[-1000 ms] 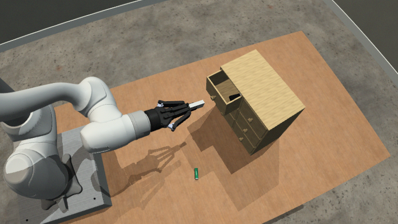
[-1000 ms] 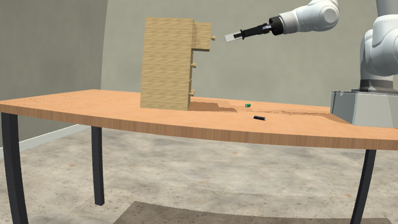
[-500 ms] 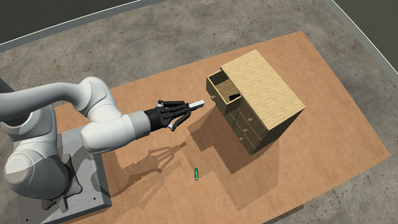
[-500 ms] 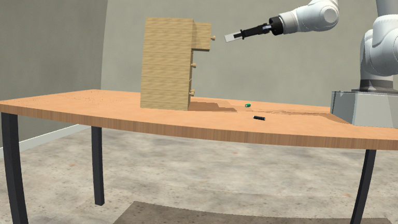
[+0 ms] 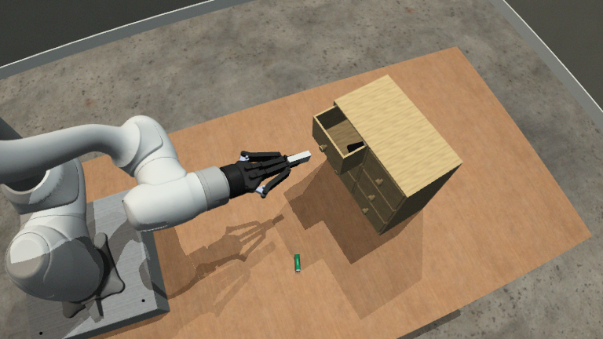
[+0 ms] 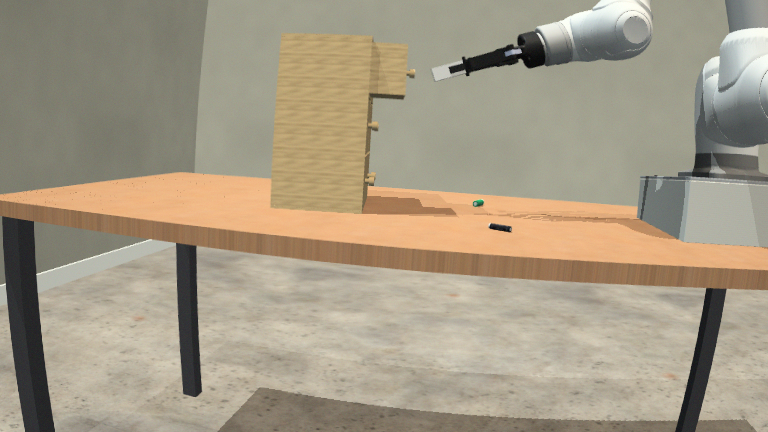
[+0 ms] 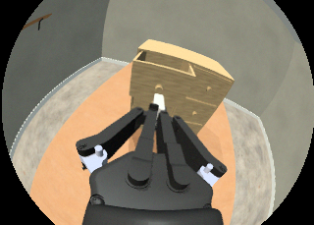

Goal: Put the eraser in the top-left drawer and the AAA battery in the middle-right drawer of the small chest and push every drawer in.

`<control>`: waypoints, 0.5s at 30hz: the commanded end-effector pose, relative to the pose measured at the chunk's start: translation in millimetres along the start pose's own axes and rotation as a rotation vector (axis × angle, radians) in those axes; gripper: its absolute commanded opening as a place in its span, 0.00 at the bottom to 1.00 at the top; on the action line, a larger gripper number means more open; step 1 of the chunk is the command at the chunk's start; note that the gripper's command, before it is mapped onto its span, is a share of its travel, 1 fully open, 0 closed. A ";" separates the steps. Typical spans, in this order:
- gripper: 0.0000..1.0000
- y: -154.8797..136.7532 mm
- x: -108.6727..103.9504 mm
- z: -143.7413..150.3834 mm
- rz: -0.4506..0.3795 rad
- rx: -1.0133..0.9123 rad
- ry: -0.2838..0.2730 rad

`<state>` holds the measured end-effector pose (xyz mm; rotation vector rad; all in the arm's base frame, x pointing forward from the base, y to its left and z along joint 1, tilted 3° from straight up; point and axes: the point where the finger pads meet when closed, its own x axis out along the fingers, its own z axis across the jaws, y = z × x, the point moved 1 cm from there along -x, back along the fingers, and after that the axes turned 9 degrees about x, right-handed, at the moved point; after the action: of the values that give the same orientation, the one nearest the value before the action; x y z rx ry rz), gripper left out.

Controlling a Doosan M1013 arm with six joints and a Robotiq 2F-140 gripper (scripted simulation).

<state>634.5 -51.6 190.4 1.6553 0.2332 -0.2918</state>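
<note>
Table (image 5: pixel 511 210): wooden top on dark legs, bearing all items below.

Arm (image 5: pixel 169 193): white, jointed, standing on a grey base block (image 5: pixel 151 290) at one end of the table and reaching level toward the chest.

Small chest (image 5: pixel 400 131): light wood, upright on the table, three rows of knobbed drawers facing the arm. Top-row left drawer (image 5: pixel 330 137) stands pulled partway out; a dark object (image 5: pixel 354 145), identity not discernible, lies at its back, partly under the chest's top. The other drawers look pushed in.

Gripper (image 5: pixel 300 158): black, held in the air level with the top row, just short of the open drawer's knob (image 5: pixel 322 147) and apart from it. Fingers (image 5: pixel 306 155) pressed fully together, pale pads meeting, nothing between them.

AAA battery (image 5: pixel 297 263): green cylinder lying on the table, well in front of the chest.

Black cylinder (image 6: pixel 500 227): small, lying on the table near the battery, toward the table's edge in the exterior view.
</note>
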 end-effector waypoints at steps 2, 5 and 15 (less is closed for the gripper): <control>0.00 0.3 0.8 -0.1 0.000 0.000 0.000; 0.00 1.1 2.8 -0.2 0.000 0.000 0.000; 0.00 4.6 12.6 -0.8 0.000 0.000 0.000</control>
<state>646.1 -51.6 190.6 1.6553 0.2333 -0.2918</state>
